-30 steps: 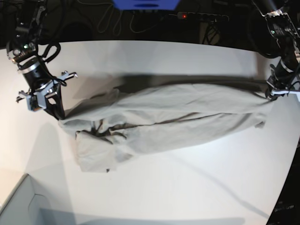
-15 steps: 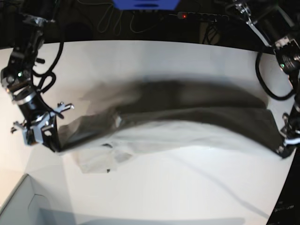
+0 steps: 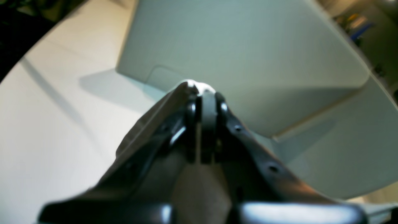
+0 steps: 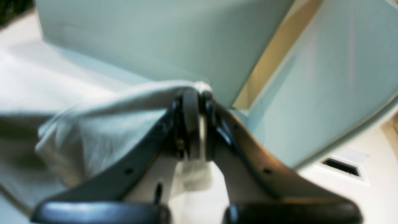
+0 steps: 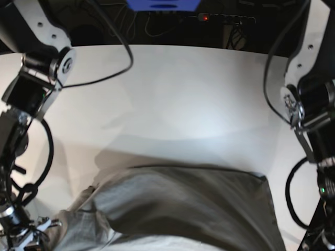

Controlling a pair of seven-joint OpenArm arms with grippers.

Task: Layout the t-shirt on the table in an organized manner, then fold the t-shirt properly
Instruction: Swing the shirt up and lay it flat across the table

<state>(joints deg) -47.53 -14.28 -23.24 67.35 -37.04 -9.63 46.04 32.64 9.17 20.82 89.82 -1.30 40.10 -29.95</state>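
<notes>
The t-shirt (image 5: 178, 204) hangs stretched between the two arms at the near side of the table (image 5: 172, 94), raised off the surface so that a broad shadow falls on the white top behind it; its free lower hem runs nearly level between the arms, ending short of both, and the cloth drops out of the base view at the bottom. It is held this way, by my reading, so the fabric can spread to full width before being lowered flat, which is the laying-out half of the job; folding has not begun. In the right wrist view the right tool (image 4: 194, 124) is closed on a bunched edge of the shirt, pale cloth squeezed between the pads and trailing off to one side. In the left wrist view the left tool (image 3: 203, 121) is likewise clamped tight, with a small white nub of cloth pinched at the tips and darker fabric draped along one finger. Both wrist views face a pale grey box (image 3: 248, 56) just beyond the tips, so the arms are drawn back toward the near edge. The shirt's lower hem is in frame, but whether it touches anything I cannot tell.
</notes>
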